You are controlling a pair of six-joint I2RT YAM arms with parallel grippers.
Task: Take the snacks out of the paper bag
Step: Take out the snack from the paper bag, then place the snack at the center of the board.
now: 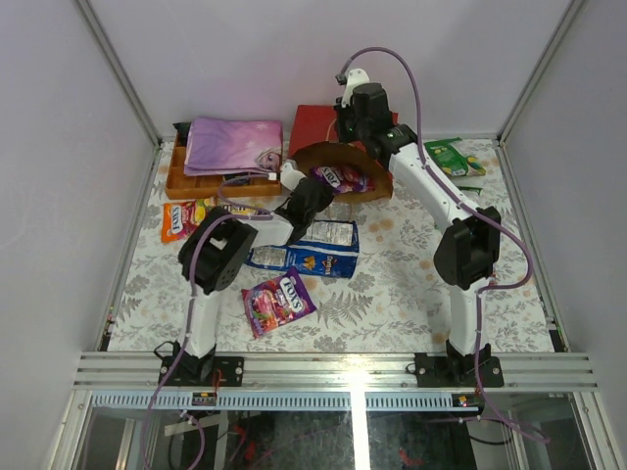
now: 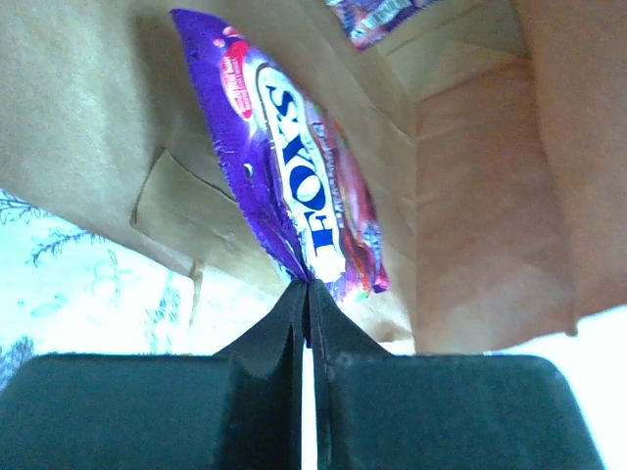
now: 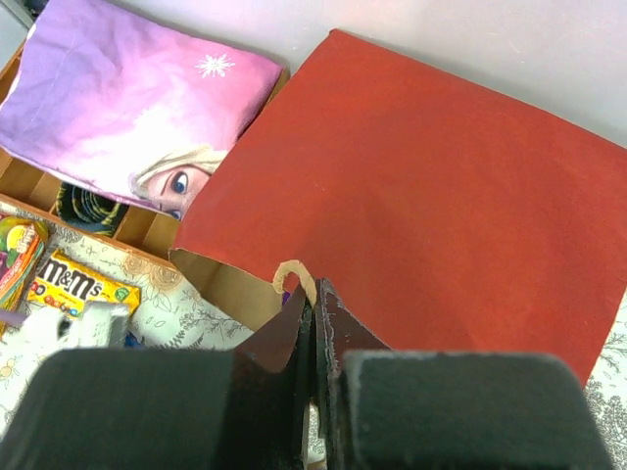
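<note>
The left gripper (image 2: 309, 286) is pinching a purple packet (image 2: 294, 186) just inside the paper bag (image 3: 421, 176), which is lying at twelve o'clock on the table (image 1: 411, 284). The right gripper (image 3: 313, 291) is clamping the bag's handle.

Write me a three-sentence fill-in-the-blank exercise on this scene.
1. The left gripper is shut on a ____ Fox's packet inside the paper bag.
2. The right gripper pinches the paper bag's handle; the bag's outside is ____.
3. The long chip bag lying outside it is ____.
Missing words: purple; red; blue.
</note>
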